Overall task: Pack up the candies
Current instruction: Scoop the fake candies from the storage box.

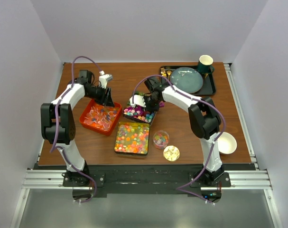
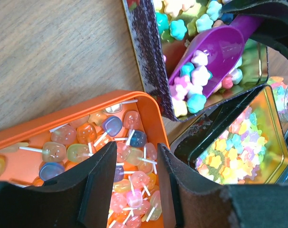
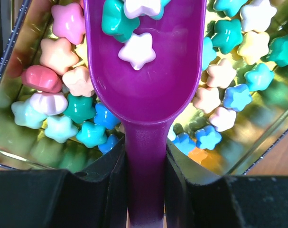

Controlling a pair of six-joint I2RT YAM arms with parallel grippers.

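Observation:
Star-shaped pastel candies (image 3: 229, 35) fill a shiny dark-walled tin (image 1: 140, 114) at mid-table. My right gripper (image 3: 144, 147) is shut on the handle of a purple scoop (image 3: 144, 85), which lies low in that tin with a few star candies (image 3: 136, 50) in its bowl. The scoop (image 2: 215, 50) and tin wall (image 2: 146, 61) also show in the left wrist view. My left gripper (image 2: 137, 156) is open and empty, hovering over an orange tray (image 2: 87, 107) of small lollipop sweets (image 2: 134, 180). A gold tin (image 1: 132, 138) of mixed candies sits in front.
A small clear jar (image 1: 160, 139) holding candies stands right of the gold tin, with a gold lid (image 1: 171, 153) beside it. A white bowl (image 1: 226, 143) is at the front right. A black tray (image 1: 211, 85) with a grey plate (image 1: 185, 80) and a green cup (image 1: 205, 63) sits at the back right.

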